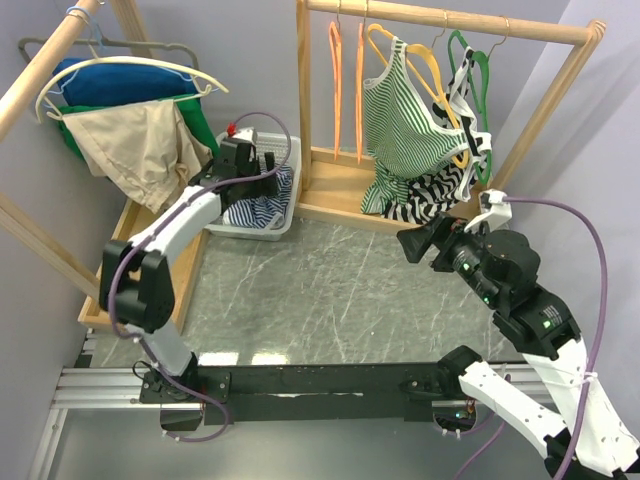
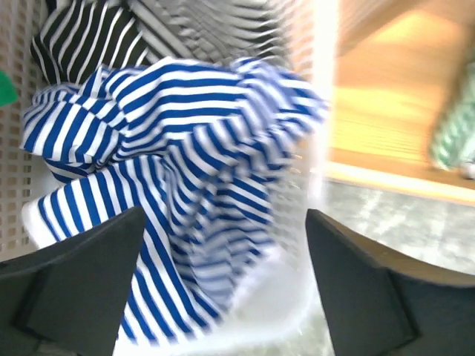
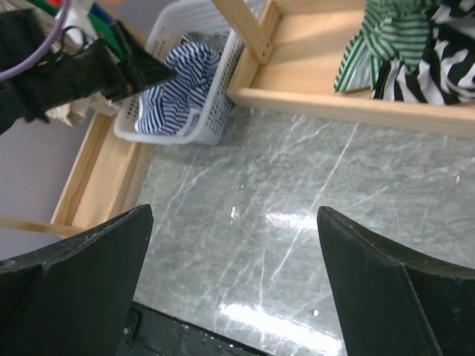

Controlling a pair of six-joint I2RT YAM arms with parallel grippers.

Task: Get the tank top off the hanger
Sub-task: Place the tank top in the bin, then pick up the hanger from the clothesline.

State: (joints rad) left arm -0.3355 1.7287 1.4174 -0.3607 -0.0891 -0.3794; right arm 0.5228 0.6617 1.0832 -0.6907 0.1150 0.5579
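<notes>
A blue-and-white striped tank top [image 2: 171, 148] lies crumpled in the white basket [image 2: 15, 170], off any hanger. My left gripper [image 2: 224, 222] hovers just above it, open, with nothing between its fingers. In the top view that gripper [image 1: 268, 172] sits over the basket [image 1: 252, 232]. On the wooden rack, a green striped tank top [image 1: 395, 120] hangs on a yellow hanger [image 1: 420, 55]. Beside it, a black-and-white striped one [image 1: 440, 190] hangs on a green hanger [image 1: 470, 55]. My right gripper [image 3: 234, 215] is open above the marble table, below the rack.
Two bare orange hangers [image 1: 345, 85] hang at the rack's left end. A second rack at the left carries blue and beige garments [image 1: 130, 150]. A black-and-white striped garment [image 2: 82, 37] also lies in the basket. The rack's wooden base [image 3: 356, 104] borders the table's far side.
</notes>
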